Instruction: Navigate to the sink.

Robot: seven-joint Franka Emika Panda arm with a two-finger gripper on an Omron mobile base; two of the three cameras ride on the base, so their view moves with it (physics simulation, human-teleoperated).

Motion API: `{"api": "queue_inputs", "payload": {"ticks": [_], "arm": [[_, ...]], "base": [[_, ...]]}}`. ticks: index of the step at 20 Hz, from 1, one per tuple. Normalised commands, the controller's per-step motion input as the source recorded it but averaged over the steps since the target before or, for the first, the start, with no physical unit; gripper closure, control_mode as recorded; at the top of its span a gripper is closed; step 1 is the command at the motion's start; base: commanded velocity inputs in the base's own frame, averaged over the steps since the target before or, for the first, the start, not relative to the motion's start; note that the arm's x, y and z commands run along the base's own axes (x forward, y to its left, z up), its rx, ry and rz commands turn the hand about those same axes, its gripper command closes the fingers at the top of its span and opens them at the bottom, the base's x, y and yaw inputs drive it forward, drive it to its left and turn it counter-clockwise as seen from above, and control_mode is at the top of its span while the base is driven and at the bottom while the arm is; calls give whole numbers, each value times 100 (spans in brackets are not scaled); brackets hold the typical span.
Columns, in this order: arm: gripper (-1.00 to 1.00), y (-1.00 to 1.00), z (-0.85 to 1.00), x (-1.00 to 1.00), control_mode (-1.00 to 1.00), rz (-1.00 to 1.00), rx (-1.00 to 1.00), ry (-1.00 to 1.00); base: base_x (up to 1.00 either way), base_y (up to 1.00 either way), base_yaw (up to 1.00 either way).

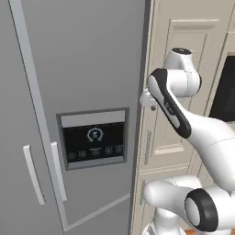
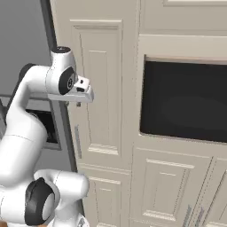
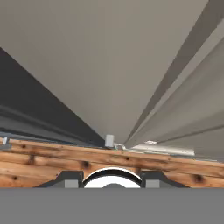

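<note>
Sink direction cannot be read off these pictures: the base faces a grey fridge (image 1: 87,92) with a dispenser panel (image 1: 94,139), cream cabinets (image 2: 106,88) and a dark oven (image 2: 184,102). My guess is the base must turn or drive sideways along this wall. Whether the pincer (image 1: 146,98), held near the cabinet, is apart or together, I cannot tell.

Ahead of the base stands a tall grey refrigerator door (image 1: 92,55) with a dark dispenser panel (image 1: 94,140). Just beside it are cream panelled cabinet doors (image 2: 106,88) around a dark oven window (image 2: 186,102). Below lies a wooden plank floor (image 3: 43,166).
</note>
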Motion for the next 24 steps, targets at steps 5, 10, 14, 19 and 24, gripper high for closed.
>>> {"api": "queue_inputs", "payload": {"ticks": [5, 10, 14, 19, 24], "arm": [[-100, 0, 0, -5, 100, 0, 0, -1], [-100, 0, 0, 0, 100, 0, 0, 0], [-100, 0, 0, 0, 100, 0, 0, 0], [-100, 0, 0, 0, 100, 0, 0, 0], [-100, 0, 0, 0, 100, 0, 0, 0]], "base": [[-39, -2, -10], [-43, 2, -70], [-19, 0, -82], [0, 0, -96], [4, 6, -94]]}}
